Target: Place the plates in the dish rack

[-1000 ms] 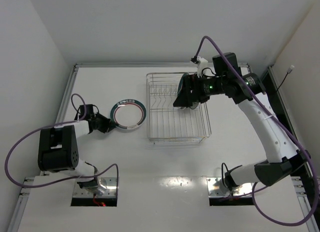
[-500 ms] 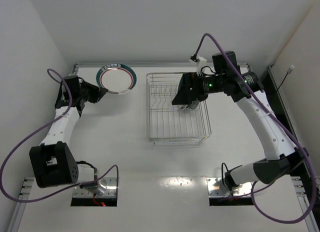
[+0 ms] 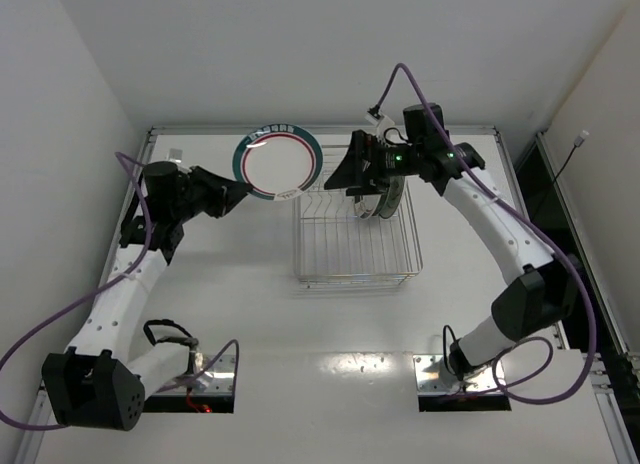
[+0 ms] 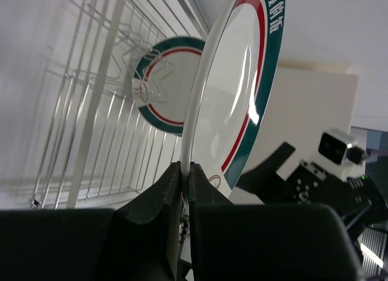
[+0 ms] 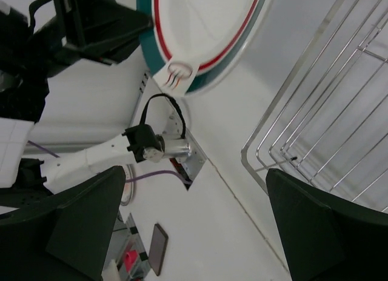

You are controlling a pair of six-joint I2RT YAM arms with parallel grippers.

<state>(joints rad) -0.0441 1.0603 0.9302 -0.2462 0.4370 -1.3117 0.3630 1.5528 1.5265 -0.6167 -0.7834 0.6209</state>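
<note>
White round teal-and-red-rimmed plate (image 3: 277, 164): we log it carried rightward since earlier, now aloft by the silver wire dish rack (image 3: 355, 277), rim pinched in left tool (image 4: 185, 172). Right tool (image 3: 347, 176) wide, empty. Left wrist view shows twin plate (image 4: 173, 87) face-on inside rack.

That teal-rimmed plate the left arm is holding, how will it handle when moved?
Probably rigid: the plate looks flat and unbent though the left gripper pinches only its rim. Likely slippery, given the glare on its face. It might pivot in that thin edge grip.

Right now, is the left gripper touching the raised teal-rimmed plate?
Touching. The left wrist view shows the left gripper pinched shut on the raised plate at its rim.
</note>
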